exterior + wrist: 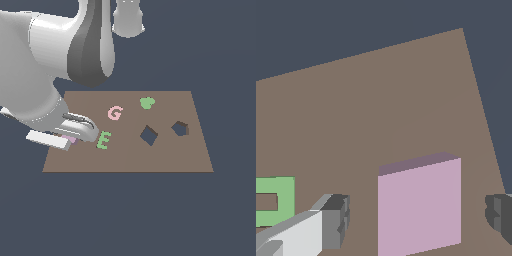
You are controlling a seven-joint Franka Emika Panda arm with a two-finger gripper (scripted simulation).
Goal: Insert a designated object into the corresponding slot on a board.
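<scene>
My gripper (418, 220) sits spread, fingers (336, 222) flanking the lilac-pink square block (419, 205) without touching. The block lies at the board's (165, 155) nine o'clock edge; the diamond slot (148, 135) sits toward three o'clock, beyond the green E (103, 140).

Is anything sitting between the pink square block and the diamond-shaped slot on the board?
The green letter E lies on the board roughly between the pink square block and the diamond slot.
</scene>
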